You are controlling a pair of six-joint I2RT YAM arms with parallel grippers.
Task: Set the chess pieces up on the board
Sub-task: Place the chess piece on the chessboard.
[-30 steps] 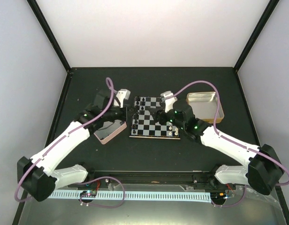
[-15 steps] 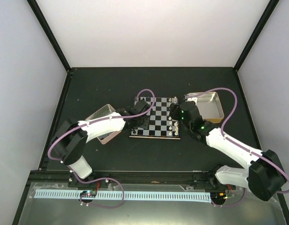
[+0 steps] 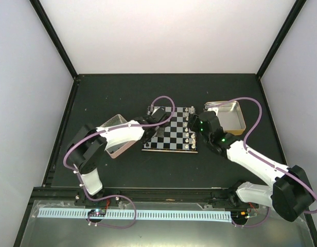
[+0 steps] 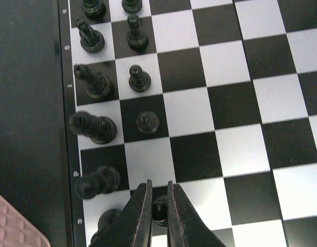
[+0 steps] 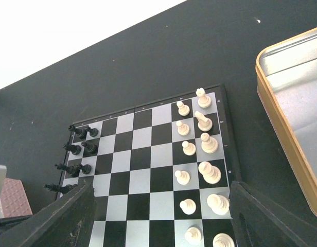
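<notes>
Only the left wrist view shows the left gripper point(image 4: 159, 185) clenched on one tiny black chess pawn point(image 4: 159, 212) over the small glossy black-and-silver chessboard point(image 4: 225, 98). The other black pieces point(image 4: 99, 85) stand ahead-left. The right gripper point(image 5: 162, 184) hangs released over the board.

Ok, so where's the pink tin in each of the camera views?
Top external: pink tin sits just left of the board.
Left wrist: only a pink corner, bottom-left.
Right wrist: a pink patch at the lower-left edge.
Shared landmark: the board, whose black pieces line the side nearest the tin.
</notes>
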